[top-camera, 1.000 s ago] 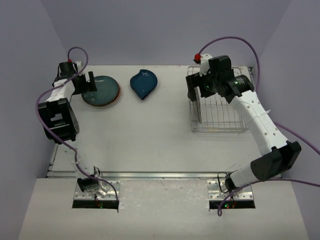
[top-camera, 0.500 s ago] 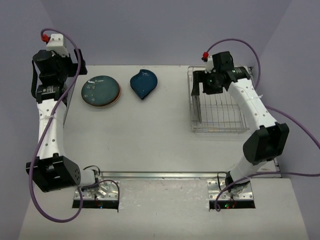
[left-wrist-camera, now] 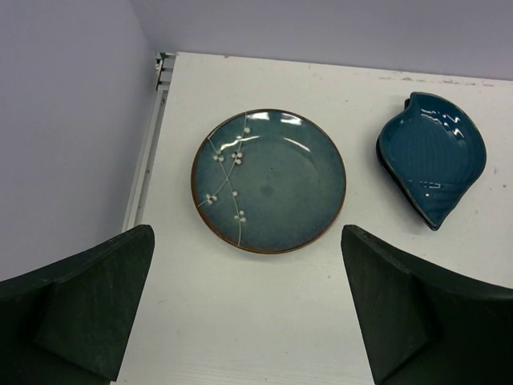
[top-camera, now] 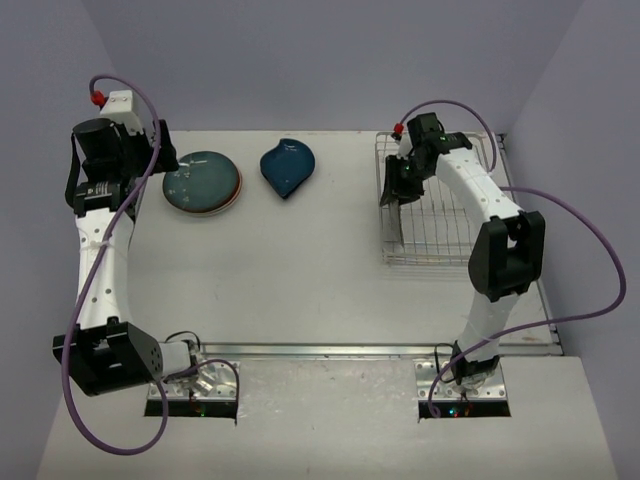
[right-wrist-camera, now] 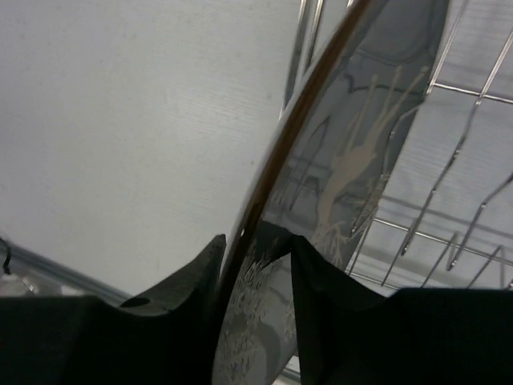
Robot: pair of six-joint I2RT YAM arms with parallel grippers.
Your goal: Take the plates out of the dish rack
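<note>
The dish rack (top-camera: 440, 260) stands at the back right, and a dark brown plate (top-camera: 394, 215) with a white deer (right-wrist-camera: 353, 160) stands on edge at its left end. My right gripper (right-wrist-camera: 256, 249) is shut on that plate's upper rim, one finger on each face. A teal plate (left-wrist-camera: 268, 180) lies flat at the back left on top of a red-rimmed plate (top-camera: 238, 190). Just right of them lies the dark blue leaf dish (left-wrist-camera: 433, 156). My left gripper (left-wrist-camera: 248, 305) hangs open high above the table, on the near side of the teal plate, holding nothing.
Upright wire dividers (right-wrist-camera: 457, 152) fill the rack to the right of the held plate. The table's left edge (left-wrist-camera: 148, 152) runs close beside the teal plate. A purple wall rises behind the table.
</note>
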